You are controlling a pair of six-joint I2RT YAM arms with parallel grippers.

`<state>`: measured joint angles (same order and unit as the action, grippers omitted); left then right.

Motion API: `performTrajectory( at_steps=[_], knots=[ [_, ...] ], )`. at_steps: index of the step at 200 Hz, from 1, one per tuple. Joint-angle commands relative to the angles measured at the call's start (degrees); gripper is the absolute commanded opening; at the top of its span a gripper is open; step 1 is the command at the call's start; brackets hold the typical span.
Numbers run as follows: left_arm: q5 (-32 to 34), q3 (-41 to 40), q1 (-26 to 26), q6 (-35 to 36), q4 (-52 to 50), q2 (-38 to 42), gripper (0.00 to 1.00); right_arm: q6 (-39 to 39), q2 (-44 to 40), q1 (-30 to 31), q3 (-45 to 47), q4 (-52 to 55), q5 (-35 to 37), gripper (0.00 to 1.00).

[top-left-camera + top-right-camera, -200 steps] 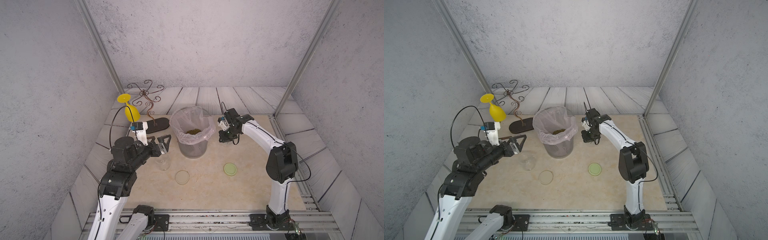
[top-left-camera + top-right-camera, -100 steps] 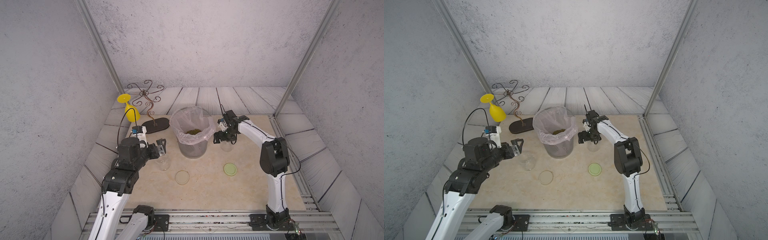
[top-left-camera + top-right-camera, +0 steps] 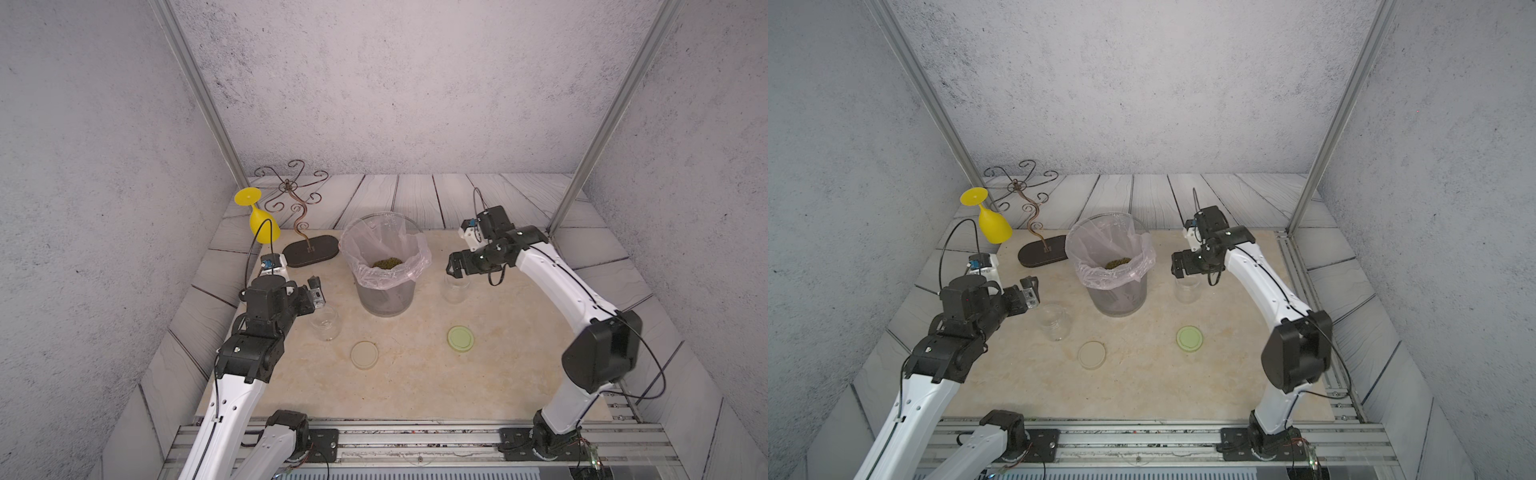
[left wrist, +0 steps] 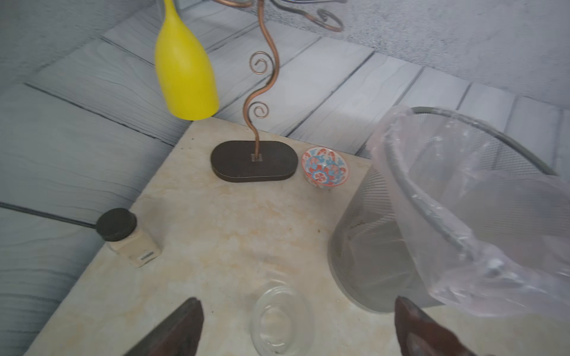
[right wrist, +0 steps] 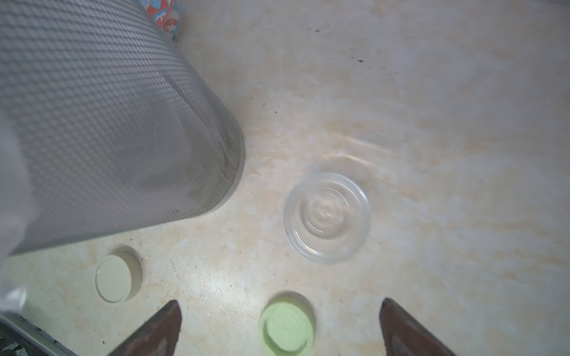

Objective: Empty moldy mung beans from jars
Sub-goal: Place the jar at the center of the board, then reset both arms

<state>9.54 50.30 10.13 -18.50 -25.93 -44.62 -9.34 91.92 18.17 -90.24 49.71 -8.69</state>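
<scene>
Your left gripper is hanging with jaws spread wide, gripping nothing, well above the empty left jar. Your right gripper is hovering well above the empty right jar, jaws apart and clear of it. The mung beans are lying inside the lined bin, between the two jars.

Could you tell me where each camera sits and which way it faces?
Top views: high above the arm bases, looking down over the table; left arm, right arm, left gripper, right gripper show.
Left wrist: on left arm, facing left jar and stand; fingertips show.
Right wrist: on right arm, looking down at right jar, beige lid, green lid; fingertips show.
Shared: both wrist views catch bin and patterned bowl.
</scene>
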Motion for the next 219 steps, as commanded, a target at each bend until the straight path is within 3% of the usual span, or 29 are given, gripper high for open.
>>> performTrajectory(
  at_steps=[1, 12, 29, 55, 73, 97, 122, 147, 173, 184, 199, 219],
  knots=[
    [11.7, -11.5, -0.9, 9.6, 17.2, 2.7, 0.98, -3.9, -12.0, -6.2, 15.8, -14.6, 7.9, 0.99],
    [15.9, -18.3, -1.1, 13.9, 24.7, 4.2, 0.98, -5.3, -18.6, -9.5, 27.2, -25.9, 11.4, 0.99],
    [18.0, -24.0, -3.2, 12.1, 31.7, 3.3, 0.98, -3.8, -25.5, -12.6, 43.0, -43.0, 15.6, 0.99],
    [19.5, -27.6, -5.2, 9.6, 37.4, -1.6, 0.98, 1.0, -25.2, -13.7, 59.1, -65.5, 20.0, 0.99],
    [17.7, -30.5, -7.6, 6.9, 43.3, -4.2, 0.98, 3.8, -20.8, -14.0, 62.9, -73.4, 20.8, 0.99],
    [7.1, -34.8, -12.7, 5.8, 55.4, -8.8, 0.98, 4.9, -14.5, -14.6, 65.8, -83.5, 22.7, 0.99],
    [-0.2, -36.2, -13.7, 10.7, 69.4, -21.4, 0.98, 5.9, -11.1, -15.8, 66.0, -88.6, 19.2, 0.99],
    [-3.9, -37.4, -14.3, 11.1, 84.8, -34.2, 0.98, 6.5, -2.6, -16.4, 68.7, -103.1, 16.4, 0.99],
    [-10.7, -36.8, -15.0, 13.1, 100.1, -47.0, 0.98, 6.3, -4.3, -16.6, 66.0, -95.2, 15.2, 0.99],
    [-11.6, -36.5, -15.2, 13.1, 96.1, -45.2, 0.98, 7.1, -4.0, -16.6, 65.3, -94.2, 13.7, 0.99],
    [-14.0, -32.6, -15.2, 14.4, 81.3, -40.4, 0.98, 7.2, -3.7, -16.7, 64.1, -92.1, 13.3, 0.99],
    [-22.3, -25.1, -15.3, 18.2, 74.9, -45.0, 0.98, 7.2, -3.6, -16.9, 63.9, -91.6, 12.9, 0.99]
  ],
)
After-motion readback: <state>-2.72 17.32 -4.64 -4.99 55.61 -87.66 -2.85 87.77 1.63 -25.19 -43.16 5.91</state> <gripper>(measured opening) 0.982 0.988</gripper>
